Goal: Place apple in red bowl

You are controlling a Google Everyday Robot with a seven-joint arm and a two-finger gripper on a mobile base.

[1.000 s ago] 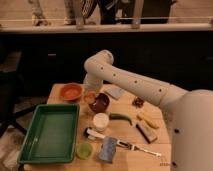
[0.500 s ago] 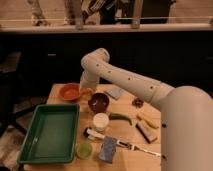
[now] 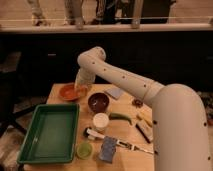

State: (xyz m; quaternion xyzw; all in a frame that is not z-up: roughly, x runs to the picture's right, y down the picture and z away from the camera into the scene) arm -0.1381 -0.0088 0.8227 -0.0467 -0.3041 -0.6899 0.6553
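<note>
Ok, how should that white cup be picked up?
Probably take the white cup across its rim from straight above: it stands upright, with the dark bowl, a green vegetable and a utensil close around it. The gripper sits at the red bowl.

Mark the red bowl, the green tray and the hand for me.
red bowl (image 3: 66, 92), camera view, left part of its inside.
green tray (image 3: 49, 131), camera view, bare floor of the tray.
hand (image 3: 81, 88), camera view, lower end of the arm, over the bowl's right rim.
</note>
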